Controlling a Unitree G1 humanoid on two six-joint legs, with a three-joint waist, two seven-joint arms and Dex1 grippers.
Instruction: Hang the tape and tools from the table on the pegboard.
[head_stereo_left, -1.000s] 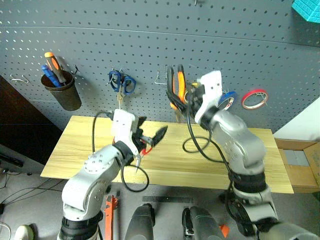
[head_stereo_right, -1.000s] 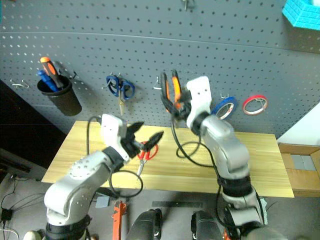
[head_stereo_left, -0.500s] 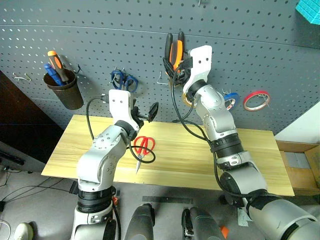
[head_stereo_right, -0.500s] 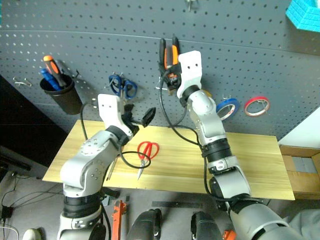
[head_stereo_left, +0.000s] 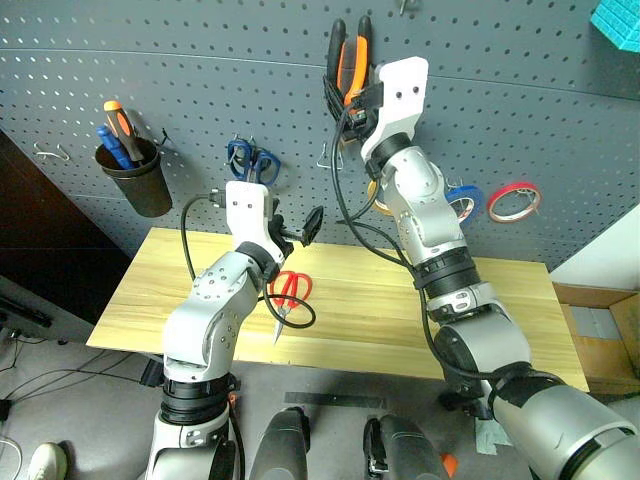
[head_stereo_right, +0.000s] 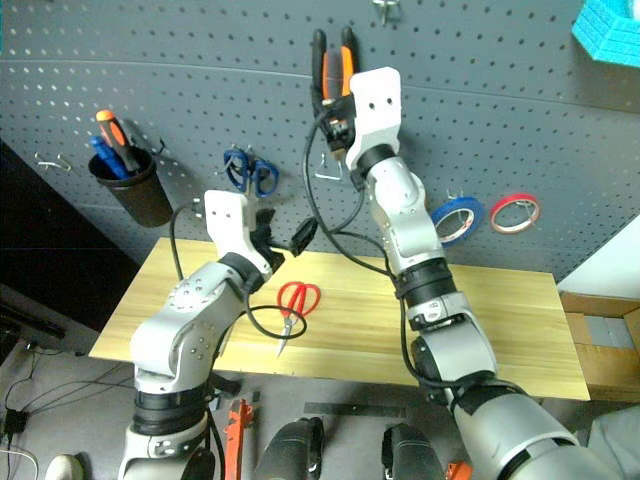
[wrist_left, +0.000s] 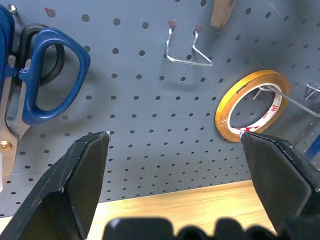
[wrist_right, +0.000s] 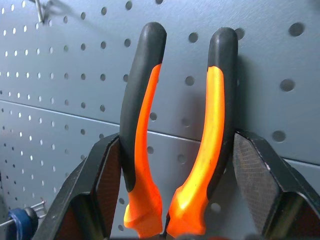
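Right gripper (wrist_right: 172, 200) is clamped on the pliers (head_stereo_left: 350, 62): both pads press the outer sides of the orange-and-black handles, handle tips pointing up, held high against the pegboard (head_stereo_left: 200, 90) just above a bare wire hook (head_stereo_right: 327, 170). Left gripper (head_stereo_left: 296, 229) is spread wide and holds nothing; it points level at the board, over the back edge of the table (head_stereo_left: 400, 320). Between its fingers the left wrist view shows the yellow tape roll (wrist_left: 252, 106) on a peg, with the blue scissors (wrist_left: 37, 75) hanging off to one side. Red-handled scissors (head_stereo_right: 293, 306) lie flat on the table, blades toward the front edge, just beside the left arm's cable. Blue tape (head_stereo_right: 456, 218) hangs on the board, with the red tape roll (head_stereo_right: 514, 212) next to it. At the board's left end, a black cup (head_stereo_left: 138, 178) holds an orange-handled tool and a blue one.
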